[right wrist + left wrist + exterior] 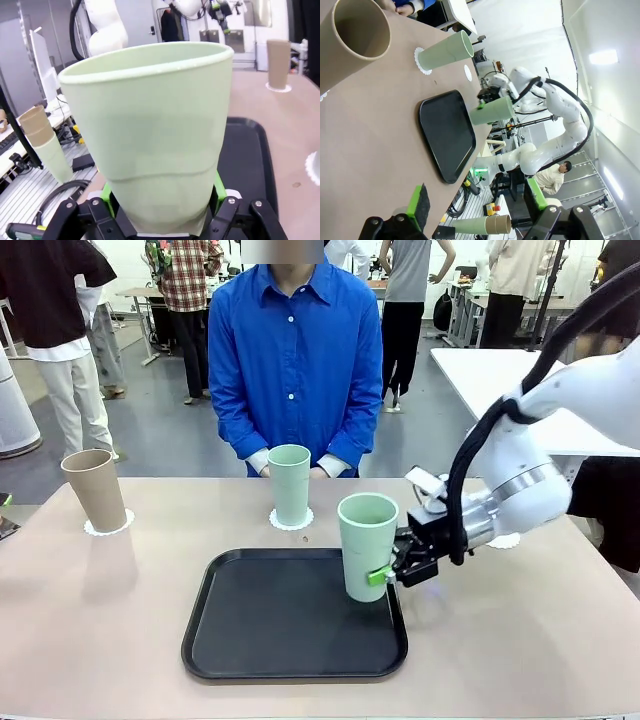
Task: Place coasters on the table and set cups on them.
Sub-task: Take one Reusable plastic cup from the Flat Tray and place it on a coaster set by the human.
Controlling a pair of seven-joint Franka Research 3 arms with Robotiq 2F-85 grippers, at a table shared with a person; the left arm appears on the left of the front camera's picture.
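- Front view: right gripper (385, 573) clamped on the lower side of a mint cup (366, 543), cup upright and apparently lifted over the right edge of the black tray (290, 640).
- Second mint cup (290, 483) standing on a coaster (291, 522) at the table's (100, 640) far edge, mid-way along, just in front of the person (295, 360); tan cup (95, 488) on its own coaster (108, 529) toward the far left corner.
- Sliver of white, probably a bare coaster (505, 540), peeking out behind the right arm near the table's right edge; too hidden to be sure from this camera.
- Step in hand, by judgement: carrying the last cup off the tray toward that free coaster.
- Next move calls for swinging the cup right past the tray rim, keeping it upright, centring its base over the doily, lowering gently, then releasing without dragging the thin paper.
- Left wrist view: left gripper (475, 202) with green pads spread wide, holding nothing, hovering off the table's left end; shows the bare coaster (467, 72) plainly as a full white disc beyond the far mint cup (445, 51), which the front camera mostly hides.
- Right wrist view: held cup (150, 135) close up, green pads pressed to both sides of its base, tray (250, 150) beneath and the tan cup (278, 62) far off.
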